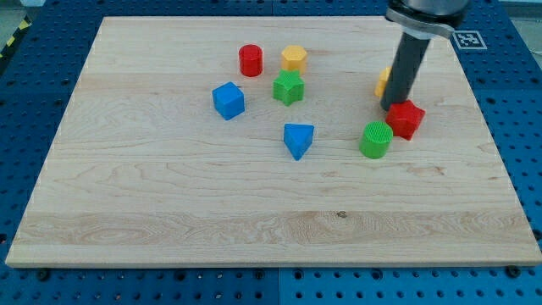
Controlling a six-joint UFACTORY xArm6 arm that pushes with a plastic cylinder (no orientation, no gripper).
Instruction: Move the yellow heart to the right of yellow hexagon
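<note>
The yellow hexagon (294,58) sits near the view's top centre, right of a red cylinder (251,60). The yellow heart (384,81) is at the view's right, mostly hidden behind my rod; only its left edge shows. My tip (395,108) rests on the board just below and to the right of the heart, touching or nearly touching the red block (406,119) at its lower right.
A green star (288,87) lies just below the hexagon. A blue cube (228,100) is to its left, a blue triangular block (298,139) below centre, and a green cylinder (375,140) beside the red block. The wooden board (169,212) ends in blue pegboard.
</note>
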